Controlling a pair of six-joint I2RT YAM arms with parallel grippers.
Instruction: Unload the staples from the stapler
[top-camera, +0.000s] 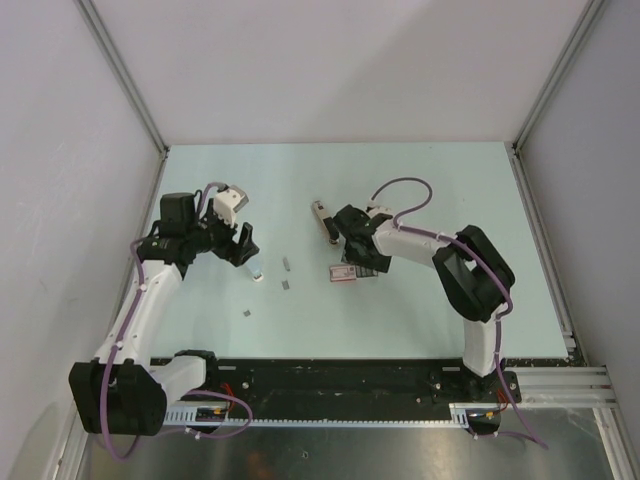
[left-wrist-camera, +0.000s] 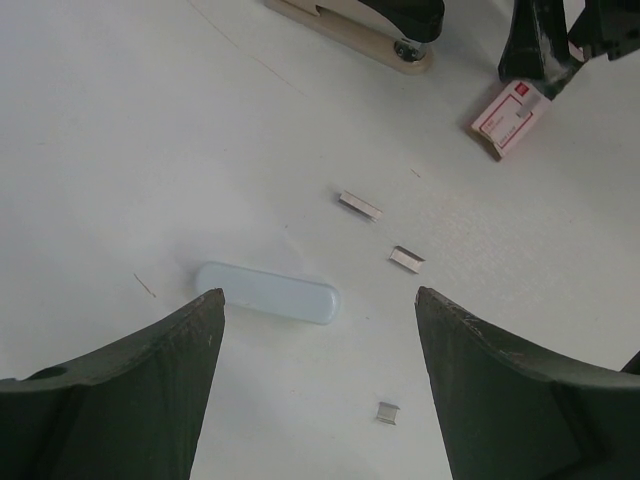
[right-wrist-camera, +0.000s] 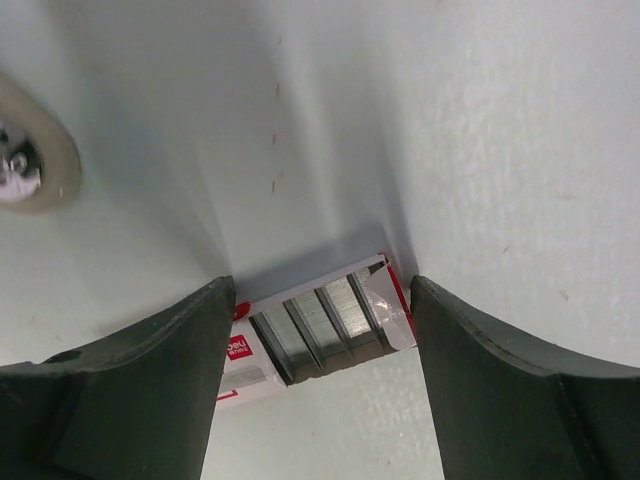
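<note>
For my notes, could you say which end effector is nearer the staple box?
Right: the right end effector straddles the box; the left end effector is far to its left.

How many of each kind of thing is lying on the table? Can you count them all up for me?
loose staple bits: 3
stapler: 1
staple box: 1
pale blue oblong piece: 1
Total: 6
</note>
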